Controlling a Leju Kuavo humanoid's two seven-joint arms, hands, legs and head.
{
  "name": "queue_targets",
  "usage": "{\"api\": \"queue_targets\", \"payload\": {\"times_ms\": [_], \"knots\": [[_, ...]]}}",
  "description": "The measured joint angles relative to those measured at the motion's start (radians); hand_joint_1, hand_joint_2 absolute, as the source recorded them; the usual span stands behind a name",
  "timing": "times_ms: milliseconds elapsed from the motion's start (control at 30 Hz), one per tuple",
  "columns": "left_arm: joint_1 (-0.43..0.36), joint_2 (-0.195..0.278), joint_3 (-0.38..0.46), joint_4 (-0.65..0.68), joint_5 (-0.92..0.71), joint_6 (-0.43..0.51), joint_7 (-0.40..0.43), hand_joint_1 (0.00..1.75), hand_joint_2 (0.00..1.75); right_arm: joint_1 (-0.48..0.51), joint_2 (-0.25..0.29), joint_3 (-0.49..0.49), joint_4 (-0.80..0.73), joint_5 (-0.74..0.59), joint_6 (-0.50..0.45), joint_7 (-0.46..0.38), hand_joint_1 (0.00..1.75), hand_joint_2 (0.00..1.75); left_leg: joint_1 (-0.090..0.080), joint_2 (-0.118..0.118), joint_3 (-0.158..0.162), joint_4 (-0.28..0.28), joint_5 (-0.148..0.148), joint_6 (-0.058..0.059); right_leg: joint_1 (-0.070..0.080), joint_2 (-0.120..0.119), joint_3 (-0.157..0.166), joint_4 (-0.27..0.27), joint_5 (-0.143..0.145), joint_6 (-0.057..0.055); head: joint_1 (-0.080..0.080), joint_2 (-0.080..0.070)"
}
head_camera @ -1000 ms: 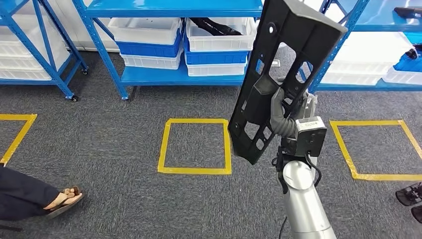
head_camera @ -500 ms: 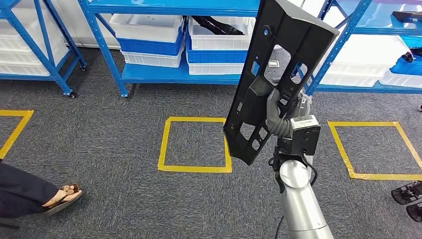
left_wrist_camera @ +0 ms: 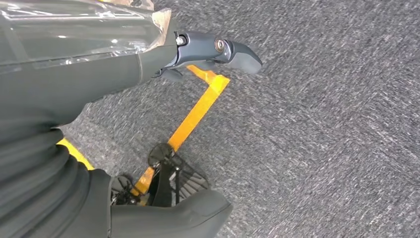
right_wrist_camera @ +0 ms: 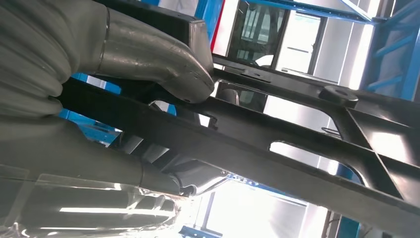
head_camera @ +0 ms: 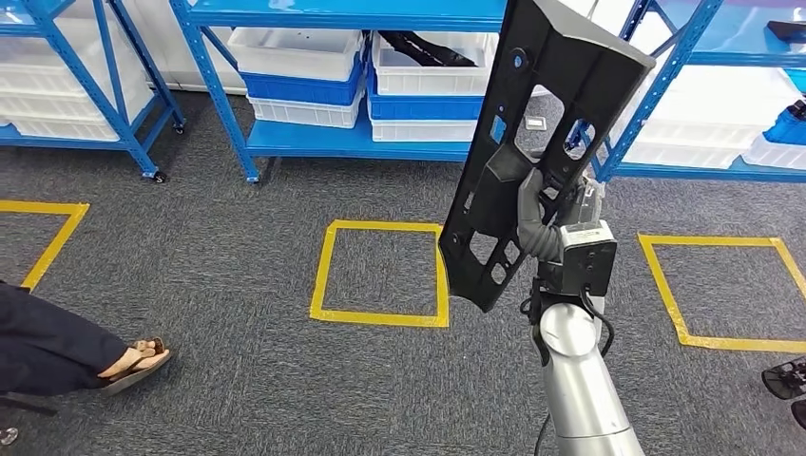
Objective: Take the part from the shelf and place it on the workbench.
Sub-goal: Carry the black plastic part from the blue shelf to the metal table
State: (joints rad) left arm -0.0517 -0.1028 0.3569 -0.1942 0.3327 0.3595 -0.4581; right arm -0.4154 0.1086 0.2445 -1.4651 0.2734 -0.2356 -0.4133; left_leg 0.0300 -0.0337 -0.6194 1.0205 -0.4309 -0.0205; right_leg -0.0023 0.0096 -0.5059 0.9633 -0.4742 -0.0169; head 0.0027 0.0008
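Above the carpet, right robot hand [head_camera: 538, 204] grips part [head_camera: 532, 142], long axis near-upright, top tilted right.

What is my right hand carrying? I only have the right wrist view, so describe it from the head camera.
Observer: The right hand grips a long black part near its middle. The part is held up on end and tilted, with its top leaning to the robot's right.
Operator: Tell me what's on the floor ahead.
Observer: Grey carpet with a yellow tape square just left of the part, and blue shelves beyond it.
Operator: Report anyone nearby, and the left hand.
Observer: A person's sandalled foot is on the carpet at the robot's far left. The left hand hangs over the carpet, holding nothing.
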Motion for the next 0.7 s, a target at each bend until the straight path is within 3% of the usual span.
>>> {"api": "queue_targets", "payload": {"times_ms": [33,100,133,167,200,267,333,433,500,567,633,667,700], "knots": [[0.000,0.000,0.001,0.000,0.002,0.000,0.000,0.00,1.75,0.000,0.001,0.000,0.001,0.000,0.000,0.000,1.75,1.75,0.000,0.007,-0.020,0.044,-0.030,-0.002,-0.006,-0.007,0.001,-0.004,0.007,-0.005,-0.003,0.000],[0.000,0.002,0.005,0.000,0.004,0.002,-0.001,0.00,1.75,-0.001,0.001,-0.001,0.006,0.000,0.000,-0.001,1.75,1.75,0.000,0.019,-0.077,0.178,-0.103,-0.006,-0.003,-0.020,-0.004,-0.005,0.011,-0.012,-0.007,0.000],[0.001,0.002,0.006,0.000,0.005,0.003,-0.001,0.00,1.75,0.000,0.000,-0.001,0.009,0.000,0.001,-0.001,1.75,1.75,0.000,0.021,-0.099,0.233,-0.124,-0.009,0.000,-0.027,-0.006,-0.005,0.011,-0.012,-0.008,0.000],[0.001,0.003,0.009,0.000,0.005,0.004,-0.001,0.00,1.75,0.000,0.000,-0.001,0.013,0.000,0.002,-0.001,1.75,1.75,0.000,0.023,-0.106,0.255,-0.126,-0.011,0.001,-0.034,-0.006,-0.004,0.011,-0.012,-0.008,0.000],[0.002,0.003,0.011,0.000,0.006,0.005,-0.001,0.00,1.75,-0.001,0.000,-0.001,0.016,0.000,0.003,-0.001,1.75,1.75,0.000,0.028,-0.093,0.237,-0.108,-0.013,0.002,-0.041,-0.007,-0.003,0.011,-0.012,-0.008,0.000],[0.001,0.003,0.015,0.000,0.008,0.007,-0.001,0.00,1.75,-0.002,0.000,-0.001,0.020,-0.001,0.006,-0.001,1.75,1.75,0.000,0.051,-0.025,0.113,-0.049,-0.013,0.003,-0.053,-0.007,0.003,0.008,-0.008,-0.009,0.000],[-0.001,0.003,0.018,-0.001,0.009,0.008,-0.001,0.00,1.75,-0.007,-0.001,-0.002,0.021,-0.001,0.009,0.000,1.75,1.75,-0.003,0.074,0.026,0.010,-0.016,-0.004,0.011,-0.063,-0.014,0.015,0.001,0.000,-0.008,0.000],[-0.001,0.000,0.022,-0.001,0.012,0.013,-0.001,0.00,1.75,-0.015,-0.001,-0.004,0.022,0.002,0.013,0.002,1.75,1.75,-0.012,0.064,0.028,-0.013,-0.010,0.018,0.019,-0.079,-0.021,0.020,-0.003,0.012,-0.003,0.000],[-0.001,-0.003,0.024,-0.001,0.012,0.017,-0.001,0.00,1.75,-0.019,-0.001,-0.007,0.022,0.002,0.014,0.006,1.75,1.75,-0.011,0.051,0.026,-0.019,-0.003,0.033,0.015,-0.064,-0.034,0.045,-0.021,0.020,-0.002,0.000],[-0.001,-0.005,0.025,-0.001,0.012,0.020,-0.001,0.00,1.75,-0.023,-0.004,-0.015,0.024,0.000,0.021,0.010,1.75,1.75,-0.007,0.038,0.022,-0.022,0.003,0.043,0.006,-0.032,-0.083,0.147,-0.072,0.023,0.000,0.000],[-0.002,-0.005,0.026,-0.001,0.012,0.022,-0.001,0.00,1.75,-0.025,-0.009,-0.023,0.031,-0.015,0.041,0.015,1.75,1.75,-0.007,0.021,0.016,-0.022,0.007,0.048,0.000,-0.019,-0.146,0.283,-0.121,0.026,0.000,0.000],[-0.001,-0.006,0.026,-0.001,0.012,0.023,0.000,0.00,1.75,-0.025,-0.012,-0.027,0.037,-0.027,0.056,0.018,1.75,1.75,-0.007,0.012,0.014,-0.022,0.008,0.049,-0.002,-0.017,-0.161,0.316,-0.128,0.031,0.000,0.000],[0.000,-0.006,0.027,-0.001,0.012,0.025,0.000,0.00,1.75,-0.026,-0.014,-0.031,0.043,-0.040,0.069,0.020,1.75,1.75,-0.007,0.002,0.013,-0.021,0.009,0.048,-0.003,-0.015,-0.155,0.305,-0.116,0.037,0.000,0.000]]}}
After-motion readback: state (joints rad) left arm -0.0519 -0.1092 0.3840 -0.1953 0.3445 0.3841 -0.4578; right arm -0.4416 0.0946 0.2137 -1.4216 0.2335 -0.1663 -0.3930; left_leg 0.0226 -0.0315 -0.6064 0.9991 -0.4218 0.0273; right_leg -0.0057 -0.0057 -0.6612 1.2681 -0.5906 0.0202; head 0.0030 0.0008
